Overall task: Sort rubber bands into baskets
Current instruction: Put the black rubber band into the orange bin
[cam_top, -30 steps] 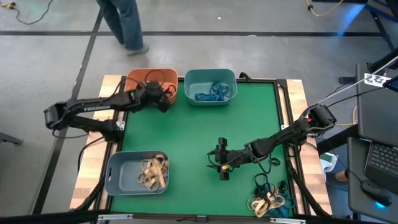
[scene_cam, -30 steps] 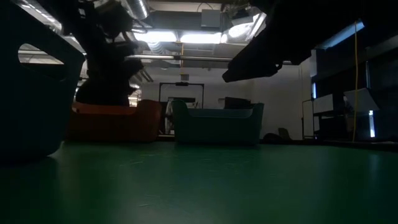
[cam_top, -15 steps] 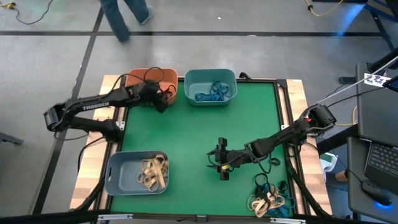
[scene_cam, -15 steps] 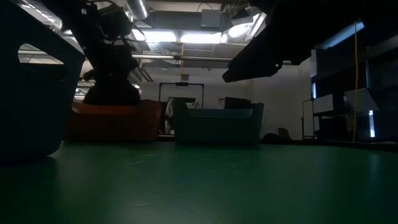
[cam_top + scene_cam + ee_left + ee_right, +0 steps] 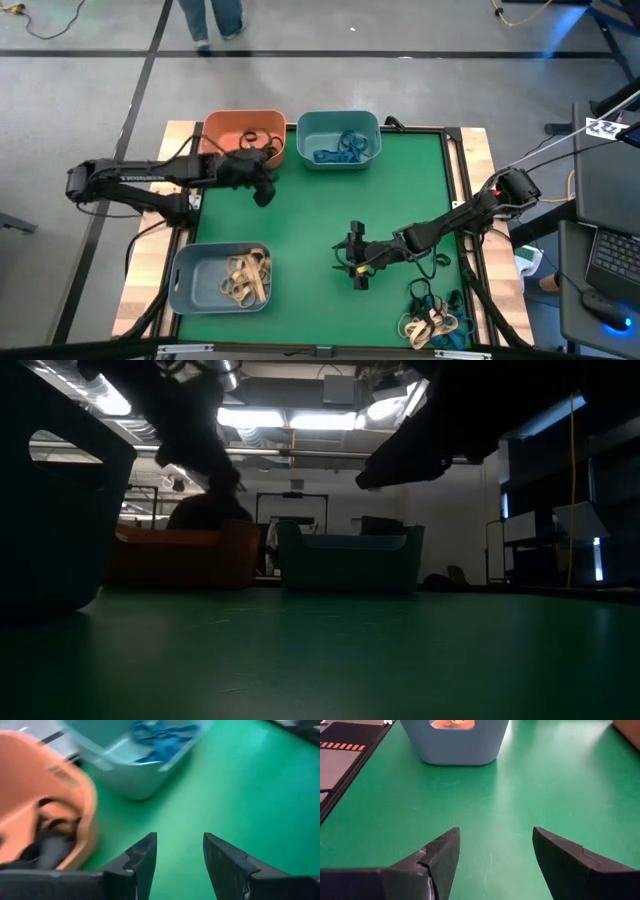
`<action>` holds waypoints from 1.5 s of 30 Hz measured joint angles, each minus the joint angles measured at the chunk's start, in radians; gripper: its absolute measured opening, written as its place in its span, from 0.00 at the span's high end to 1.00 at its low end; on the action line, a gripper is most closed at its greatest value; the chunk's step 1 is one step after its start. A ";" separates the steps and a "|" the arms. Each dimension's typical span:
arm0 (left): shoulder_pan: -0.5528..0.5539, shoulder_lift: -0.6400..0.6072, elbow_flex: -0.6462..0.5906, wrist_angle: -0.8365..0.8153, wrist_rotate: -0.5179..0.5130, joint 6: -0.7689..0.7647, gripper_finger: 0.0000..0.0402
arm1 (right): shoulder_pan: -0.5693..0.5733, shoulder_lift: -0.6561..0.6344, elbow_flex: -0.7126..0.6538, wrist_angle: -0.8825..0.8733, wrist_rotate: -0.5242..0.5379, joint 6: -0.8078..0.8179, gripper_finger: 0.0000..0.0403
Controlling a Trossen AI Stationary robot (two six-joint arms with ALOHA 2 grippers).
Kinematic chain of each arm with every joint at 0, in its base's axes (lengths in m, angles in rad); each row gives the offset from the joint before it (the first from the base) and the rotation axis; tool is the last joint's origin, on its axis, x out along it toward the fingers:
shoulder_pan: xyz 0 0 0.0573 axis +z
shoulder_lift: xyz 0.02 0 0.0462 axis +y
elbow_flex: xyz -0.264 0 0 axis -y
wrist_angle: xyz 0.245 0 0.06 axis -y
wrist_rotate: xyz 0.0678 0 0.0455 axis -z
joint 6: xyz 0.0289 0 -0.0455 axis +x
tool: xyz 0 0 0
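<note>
The orange basket (image 5: 243,135) at the far left holds black rubber bands (image 5: 262,137). Beside it, the teal basket (image 5: 338,138) holds blue ones (image 5: 340,148). The grey-blue basket (image 5: 220,277) at the near left holds tan ones (image 5: 247,278). A loose heap of rubber bands (image 5: 432,315) lies at the near right corner. My left gripper (image 5: 263,190) hovers over the green mat just on the near side of the orange basket; the left wrist view shows it (image 5: 180,852) open with nothing between its fingers. My right gripper (image 5: 352,262) stands open over the middle of the mat, also seen in its own wrist view (image 5: 495,850).
A dark cable loop (image 5: 440,262) lies on the mat under the right arm. Wooden strips (image 5: 480,150) and a black frame border the mat. A person's legs (image 5: 215,15) show on the floor beyond the table's far edge. A laptop (image 5: 610,260) sits off the right side.
My left gripper has drawn back from above the orange basket toward the table's near edge and now hangs over the bare mat. The person beyond the far edge has walked farther off.
</note>
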 joint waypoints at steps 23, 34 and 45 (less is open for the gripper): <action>-0.509 0.031 -0.259 0.612 -0.109 0.036 0.61 | 0.037 -0.074 0.000 -0.064 -0.142 0.107 0.38; -0.540 0.031 -0.261 0.653 -0.160 0.045 0.61 | 0.207 -0.255 0.001 -0.473 -0.185 0.483 0.38; -0.531 0.031 -0.261 0.658 -0.172 0.043 0.61 | 0.413 -0.265 0.001 -0.789 -0.290 1.009 0.38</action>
